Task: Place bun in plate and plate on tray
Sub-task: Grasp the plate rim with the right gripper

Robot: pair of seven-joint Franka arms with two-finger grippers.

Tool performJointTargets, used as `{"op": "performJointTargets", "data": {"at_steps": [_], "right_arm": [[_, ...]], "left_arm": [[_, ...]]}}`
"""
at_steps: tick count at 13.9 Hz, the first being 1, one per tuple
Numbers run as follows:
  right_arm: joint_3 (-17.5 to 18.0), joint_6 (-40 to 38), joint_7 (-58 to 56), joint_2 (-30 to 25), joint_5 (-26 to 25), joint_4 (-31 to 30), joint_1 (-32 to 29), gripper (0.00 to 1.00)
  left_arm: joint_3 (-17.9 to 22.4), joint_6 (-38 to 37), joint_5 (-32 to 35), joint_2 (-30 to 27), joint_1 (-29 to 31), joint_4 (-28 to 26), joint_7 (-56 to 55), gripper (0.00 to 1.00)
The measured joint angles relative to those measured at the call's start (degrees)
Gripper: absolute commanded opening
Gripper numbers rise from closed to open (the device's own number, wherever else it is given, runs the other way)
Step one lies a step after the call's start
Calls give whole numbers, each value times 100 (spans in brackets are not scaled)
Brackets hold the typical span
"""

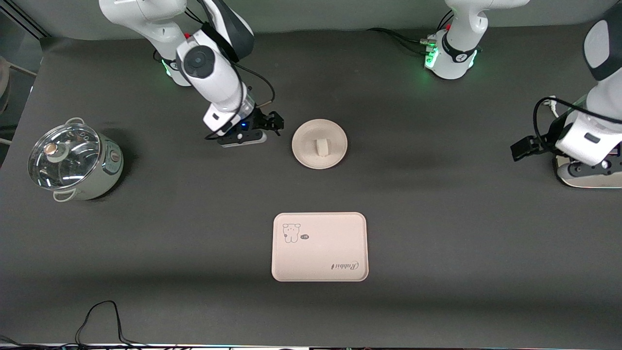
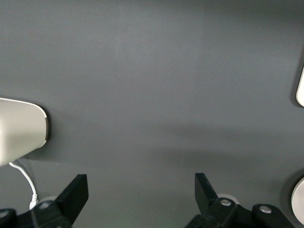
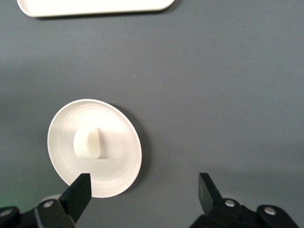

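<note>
The round cream plate (image 1: 306,158) (image 3: 116,161) lies on the dark table in the middle, with the small white bun (image 1: 320,147) (image 3: 87,142) resting on its centre. The rectangular tray (image 1: 320,262) with the animal drawing lies empty, nearer to the front camera than the plate; its edge (image 3: 95,8) shows in the right wrist view. My right gripper (image 1: 243,139) (image 3: 142,190) hovers open over the bare table beside the plate, toward the right arm's end, one finger (image 3: 78,194) over the plate's rim. My left gripper (image 1: 590,175) (image 2: 140,190) waits open at the left arm's end, nothing between its fingers.
A pale green pot (image 1: 92,170) with a glass lid (image 1: 63,155) stands toward the right arm's end. A black cable (image 1: 102,316) lies at the table's front edge. A white rounded object (image 2: 19,128) and a white cable (image 2: 26,180) lie close to my left gripper.
</note>
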Motion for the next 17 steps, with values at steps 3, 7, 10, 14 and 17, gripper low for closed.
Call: {"op": "performJointTargets", "data": {"at_steps": [3,7,10,14,17], "right_arm": [[135,576,737,564,-740,-94,56,100],[215,1204,1937,1426,-2086,-76,68,100],[233,1453,2630,1908,-2750,65,138,96],[237,1460,3360,2254,-3536,238,288,86],[236,1460,3463,2419,-3648,292,289,76]], "left_arm": [[194,185,-4,-215,-146,-387,86,100],[429,256,-3,-354,-293,-564,191,100],[430,99,3,-259,-359,-366,193,100],[452,-66,85,110,-371,149,193,100],[460,-326,88,463,-375,735,193,100]]}}
